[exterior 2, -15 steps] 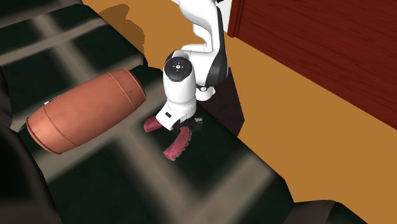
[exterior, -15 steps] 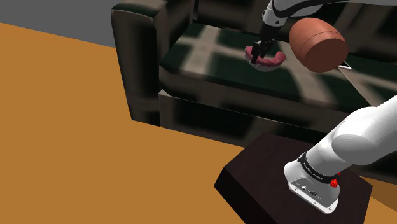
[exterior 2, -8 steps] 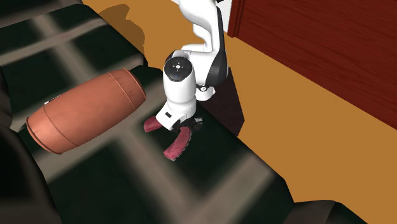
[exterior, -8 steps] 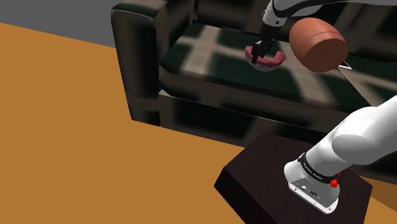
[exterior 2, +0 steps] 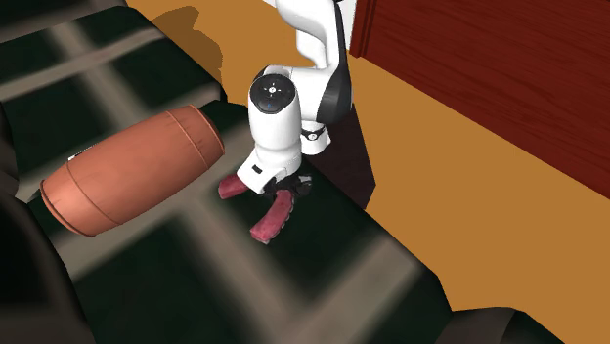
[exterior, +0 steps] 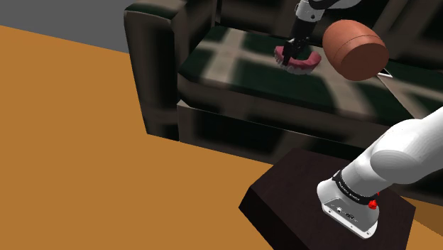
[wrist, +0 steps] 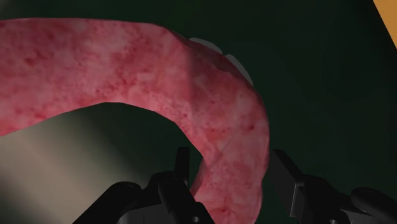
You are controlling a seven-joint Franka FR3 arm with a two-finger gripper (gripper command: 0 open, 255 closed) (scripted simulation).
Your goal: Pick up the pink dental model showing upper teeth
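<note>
Pink dental model (wrist: 191, 95) clasped near its front bend by the pincer (wrist: 232, 170), between brown bolster (exterior 2: 132, 181) and seat edge (exterior 2: 391, 244)

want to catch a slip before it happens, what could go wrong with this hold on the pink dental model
1. The fingers clasp the pink dental model near the front bend of its arch, so the long free side may pivot or slip out during lifting.
2. The brown bolster lies close beside the gripper on the sofa seat; a sideways swing could bump it.
</note>
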